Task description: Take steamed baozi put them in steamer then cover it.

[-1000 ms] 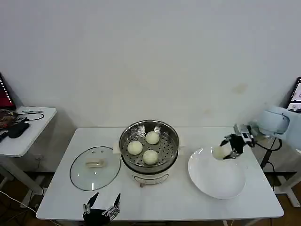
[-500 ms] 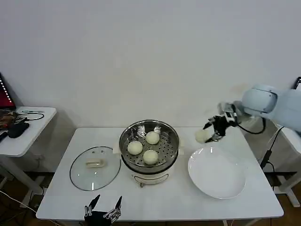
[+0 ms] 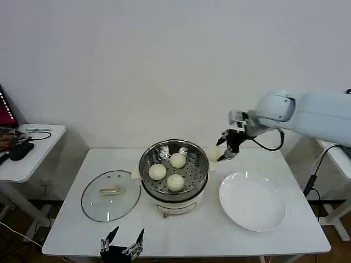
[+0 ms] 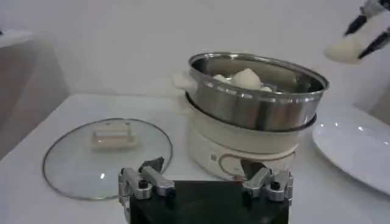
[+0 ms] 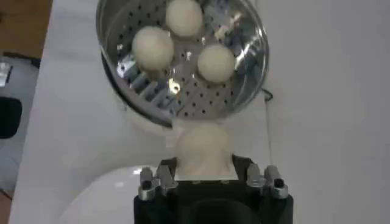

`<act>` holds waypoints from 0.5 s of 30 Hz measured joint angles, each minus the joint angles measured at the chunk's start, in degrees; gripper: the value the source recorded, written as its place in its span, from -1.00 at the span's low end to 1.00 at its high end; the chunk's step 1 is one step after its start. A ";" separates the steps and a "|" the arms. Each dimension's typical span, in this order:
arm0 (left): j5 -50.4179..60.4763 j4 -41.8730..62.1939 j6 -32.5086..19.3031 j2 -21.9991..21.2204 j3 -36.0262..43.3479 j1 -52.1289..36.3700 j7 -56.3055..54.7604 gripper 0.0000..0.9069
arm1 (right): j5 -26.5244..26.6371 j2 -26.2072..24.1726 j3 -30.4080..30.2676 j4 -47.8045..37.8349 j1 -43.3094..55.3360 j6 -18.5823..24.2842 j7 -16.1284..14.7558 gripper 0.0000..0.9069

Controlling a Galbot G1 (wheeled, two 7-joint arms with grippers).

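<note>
The right gripper [image 3: 224, 151] hangs in the air just beside the steamer [image 3: 174, 171], on the side toward the white plate [image 3: 253, 203], its fingers closed around the fourth steamed baozi [image 5: 202, 146]. Three more baozi [image 3: 167, 171] already sit on the perforated floor of the steamer, and the glass cover [image 3: 111, 194] lies flat on the table on the steamer's other side. The bun looks soft and light, likely to dent or tear its skin under hard pressure, so a gentle hold across its widest part, as here, seems right; the cover is stiff, heavier and breakable, best taken by its cream bar handle [image 4: 113, 134]. The right wrist view shows the bun seated between the fingers and the free space among the three buns below. The left wrist view shows the left gripper [image 4: 205, 182] parked low before the steamer, fingers spread wide with nothing held.
</note>
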 measured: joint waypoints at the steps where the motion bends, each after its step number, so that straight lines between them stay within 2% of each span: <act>1: -0.01 0.00 0.00 0.06 -0.04 0.05 0.00 1.00 | 0.64 0.59 0.21 -0.26 -0.24 -0.41 0.40 0.42; 15: -0.12 -0.39 -0.02 0.67 0.01 -0.30 0.04 1.00 | 5.61 6.25 2.25 -1.04 -3.53 -6.40 5.53 0.44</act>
